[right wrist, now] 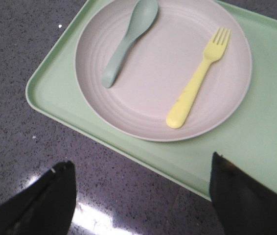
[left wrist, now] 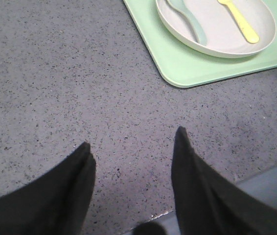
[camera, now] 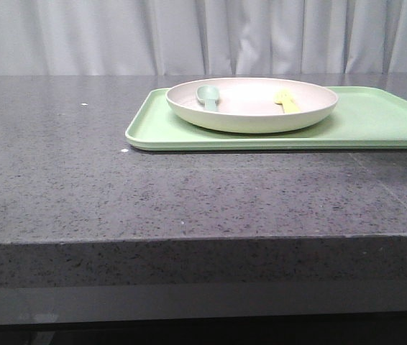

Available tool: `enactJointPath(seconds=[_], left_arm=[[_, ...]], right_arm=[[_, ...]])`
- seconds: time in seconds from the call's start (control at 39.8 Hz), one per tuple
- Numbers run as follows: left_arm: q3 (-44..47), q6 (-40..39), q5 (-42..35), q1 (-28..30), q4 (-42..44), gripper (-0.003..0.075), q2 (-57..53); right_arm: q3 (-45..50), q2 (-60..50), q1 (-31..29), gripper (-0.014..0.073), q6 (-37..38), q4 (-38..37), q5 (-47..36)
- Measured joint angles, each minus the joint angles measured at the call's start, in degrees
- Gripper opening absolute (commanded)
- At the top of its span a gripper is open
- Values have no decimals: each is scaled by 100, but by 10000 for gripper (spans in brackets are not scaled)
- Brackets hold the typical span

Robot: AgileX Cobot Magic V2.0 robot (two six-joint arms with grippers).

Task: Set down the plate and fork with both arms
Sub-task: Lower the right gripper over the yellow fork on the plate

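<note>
Left gripper (left wrist: 131, 161) hangs over bare grey worktop (camera: 189, 194), jaws partly open with nothing between them, just speckled stone showing in the gap. Right gripper (right wrist: 141, 188) is parted wide and also holding nothing, its dark fingers (right wrist: 45, 200) straddling the near edge of the light-green tray (right wrist: 265, 132).

Out from there, in the front view: the tray (camera: 383, 122) lies flat on the worktop at about 1 o'clock from the picture's centre, running off the right edge. On its left part sits the plate (camera: 250, 118), a round, shallow, off-white dish with a raised rim.

Two pieces lie inside the plate (right wrist: 153, 83), apart from each other. The yellow fork (right wrist: 197, 83) rests on the plate's right half as the front view has it, lying flat. The pale green spoon (right wrist: 128, 41) lies on the left half, its bowl near the rim. In the front view, fork (camera: 286, 101) and spoon (camera: 208, 95) just peek above the plate's wall.
</note>
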Motion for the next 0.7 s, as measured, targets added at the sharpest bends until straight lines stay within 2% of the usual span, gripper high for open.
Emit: enactJointPath(seconds=[0.33, 0.7], left_arm=[[0, 0, 0, 0, 0, 357, 0], [0, 0, 0, 0, 0, 357, 0]], right_arm=[[-1853, 1952, 34, 581, 1165, -906, 974], [-3712, 3742, -51, 581, 1565, -1128, 1754]])
